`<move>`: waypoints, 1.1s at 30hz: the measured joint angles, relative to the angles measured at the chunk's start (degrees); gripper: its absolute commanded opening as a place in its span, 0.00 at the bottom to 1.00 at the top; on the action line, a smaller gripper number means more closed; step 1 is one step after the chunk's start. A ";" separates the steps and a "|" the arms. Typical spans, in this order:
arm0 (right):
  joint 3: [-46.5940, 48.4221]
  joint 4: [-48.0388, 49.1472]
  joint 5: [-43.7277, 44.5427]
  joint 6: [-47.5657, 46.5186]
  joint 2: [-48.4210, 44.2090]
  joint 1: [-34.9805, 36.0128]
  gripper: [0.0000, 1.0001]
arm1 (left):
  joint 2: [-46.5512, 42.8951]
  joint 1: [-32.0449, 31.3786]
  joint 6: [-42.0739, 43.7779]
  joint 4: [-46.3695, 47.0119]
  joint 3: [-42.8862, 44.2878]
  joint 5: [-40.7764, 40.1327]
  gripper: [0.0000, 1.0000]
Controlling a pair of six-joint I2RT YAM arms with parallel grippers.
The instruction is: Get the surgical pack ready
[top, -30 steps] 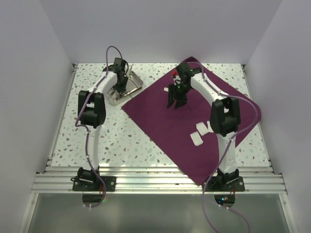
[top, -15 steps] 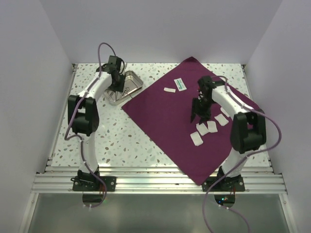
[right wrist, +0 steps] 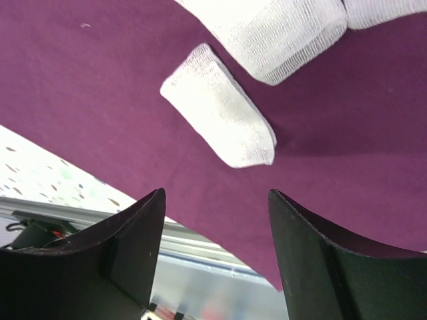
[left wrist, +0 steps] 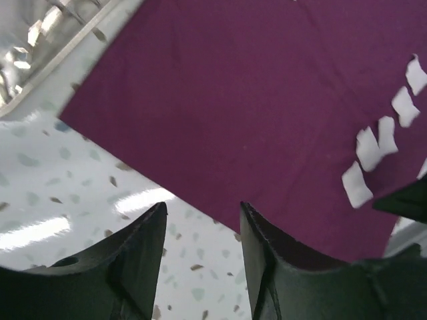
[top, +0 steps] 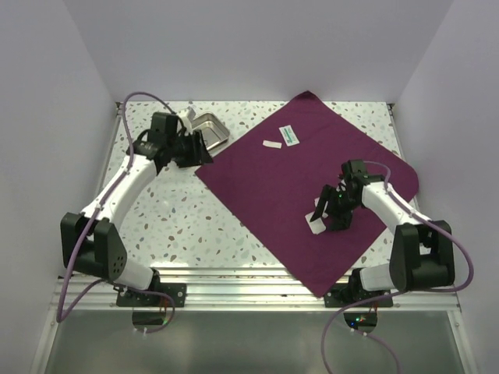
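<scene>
The plum-purple cloth lies spread on the right of the table. The steel tray stands at the back left, just off the cloth's left corner. It also shows in the left wrist view, with shiny metal inside that I cannot make out. My left gripper is open and empty, near that cloth corner. My right gripper is open above the gauze pads. One pad shows beside it; the others are hidden under it. Two small packets lie at the cloth's far part.
The speckled table has an aluminium rail along its near edge. White walls close off the left, back and right. The right arm's cable arcs over the cloth's right side.
My right gripper moved from the cloth's far part toward the near edge, down over the gauze pads. My left arm swung out left, its gripper drawing back off the tray to the cloth corner.
</scene>
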 measured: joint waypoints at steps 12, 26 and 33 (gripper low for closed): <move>-12.41 11.96 -1.64 3.26 -5.95 -3.28 0.51 | -7.26 -8.04 -6.95 3.02 -10.25 8.02 0.52; -12.76 14.40 -0.76 3.54 -6.10 -3.32 0.45 | -6.38 -9.46 -4.28 3.32 -10.34 10.95 0.49; -12.76 14.91 -0.28 3.32 -3.91 -3.39 0.38 | -4.50 -9.46 -4.24 3.52 -10.34 12.15 0.49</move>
